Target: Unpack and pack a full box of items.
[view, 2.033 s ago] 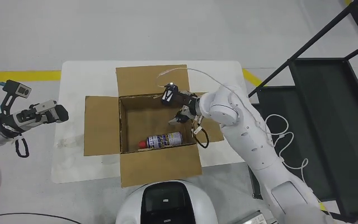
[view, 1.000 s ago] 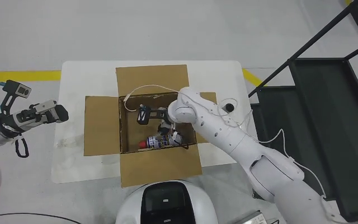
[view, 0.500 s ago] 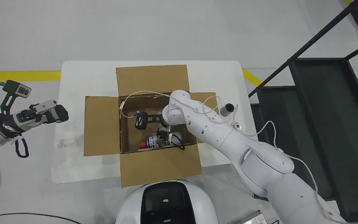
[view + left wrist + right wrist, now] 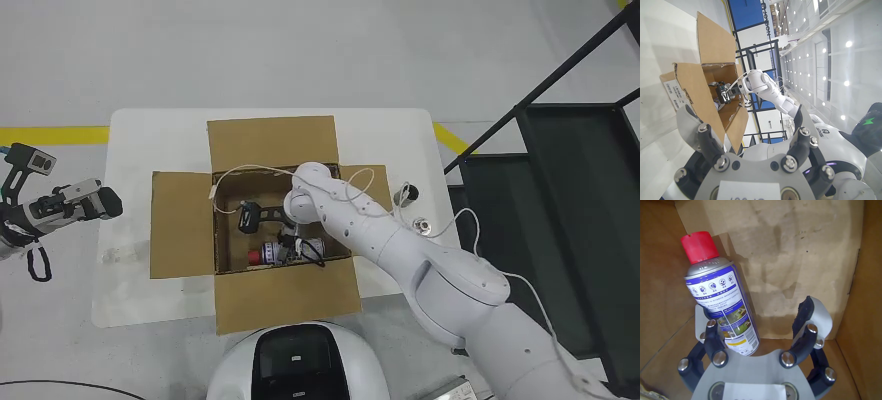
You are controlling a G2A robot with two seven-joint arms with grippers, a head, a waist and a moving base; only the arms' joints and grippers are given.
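Note:
An open cardboard box (image 4: 180, 225) stands on the white table (image 4: 130, 290), its flaps folded outward. On the box floor by the near wall lies a spray can (image 4: 292, 251) with a red cap and blue label (image 4: 723, 298). My right gripper (image 4: 283, 238) is down inside the box, open (image 4: 755, 308). The can's lower body lies between its fingers, against one finger (image 4: 702, 313) and apart from the other. My left gripper (image 4: 95, 203) hangs open (image 4: 744, 115) beyond the table's left edge, holding nothing. From there the box (image 4: 715, 51) and the right gripper (image 4: 724, 93) show.
The box walls closely surround the right gripper. The box's outer flap (image 4: 285, 295) overhangs toward the table's front edge. A dark metal rack (image 4: 560, 200) stands to the right of the table. Bare tabletop lies left of the box.
My right gripper has gone from the box's right side down and leftward into the box, ending around the spray can. The left arm has stayed where it was.

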